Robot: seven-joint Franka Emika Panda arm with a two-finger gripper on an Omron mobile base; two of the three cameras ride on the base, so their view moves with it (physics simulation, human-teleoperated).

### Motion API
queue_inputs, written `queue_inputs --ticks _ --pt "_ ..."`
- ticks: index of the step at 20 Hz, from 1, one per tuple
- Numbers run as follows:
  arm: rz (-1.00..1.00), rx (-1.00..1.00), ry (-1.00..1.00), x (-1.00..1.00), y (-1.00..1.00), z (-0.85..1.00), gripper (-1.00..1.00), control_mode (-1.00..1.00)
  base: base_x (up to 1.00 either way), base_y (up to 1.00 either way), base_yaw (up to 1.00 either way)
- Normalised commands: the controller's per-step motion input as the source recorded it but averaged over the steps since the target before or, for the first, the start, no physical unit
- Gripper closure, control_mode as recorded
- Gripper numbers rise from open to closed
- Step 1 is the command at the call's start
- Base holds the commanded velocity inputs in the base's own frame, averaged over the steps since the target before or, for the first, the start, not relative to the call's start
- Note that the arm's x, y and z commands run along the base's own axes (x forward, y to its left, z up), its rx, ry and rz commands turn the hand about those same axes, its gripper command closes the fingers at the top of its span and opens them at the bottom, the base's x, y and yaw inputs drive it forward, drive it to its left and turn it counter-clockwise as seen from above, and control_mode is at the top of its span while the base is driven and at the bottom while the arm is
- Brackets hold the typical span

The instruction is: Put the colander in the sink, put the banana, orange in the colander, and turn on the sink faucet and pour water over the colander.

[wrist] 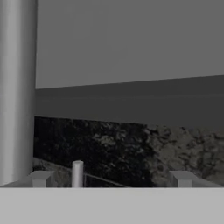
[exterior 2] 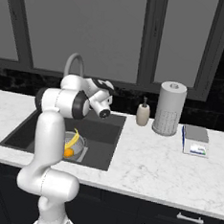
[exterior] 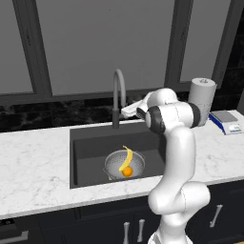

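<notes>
1. Tall grey window panes (exterior: pixel 105 43) in dark frames fill the wall above the counter.
2. A black speckled backsplash (exterior: pixel 47 116) runs below the windows.
3. The white marble counter (exterior 2: pixel 148 160) lies over dark cabinets (exterior: pixel 95 221) with pale bar handles (exterior: pixel 217 215).
4. A paper-towel roll (exterior 2: pixel 169 108), a soap bottle (exterior 2: pixel 143 114) and a small scale (exterior 2: pixel 195 139) stand on the counter.

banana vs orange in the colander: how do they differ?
The curved yellow banana is long and leans up against the rim of the perforated silver-grey metal colander; the small round bright orange fruit sits low at the bottom. The banana reaches above the rim; the orange stays below it. Both lie inside the colander, touching each other, in the dark grey rectangular sink.
</notes>
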Motion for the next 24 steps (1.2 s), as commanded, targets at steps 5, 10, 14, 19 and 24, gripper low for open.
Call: queue_inputs --ticks 5,10,14,19,24 --pt "-0.01 -0.06 0.0 0.21 0.13 -0.04 -1.0 -1.0 0.0 0.0 0.0" --pt "-0.03 -0.02 0.0 0.24 0.05 0.0 -1.0 -1.0 0.0 0.0 0.0" --pt "0.0 0.0 0.0 0.12 -0.05 -0.08 -1.0 -1.0 0.0 0.0 0.0" --pt "0.0 0.0 0.0 0.07 -0.02 -0.12 -1.0 -1.0 0.0 0.0 0.0" --pt "0.0 0.0 0.0 0.1 0.0 -0.1 -1.0 -1.0 0.0 0.0 0.0"
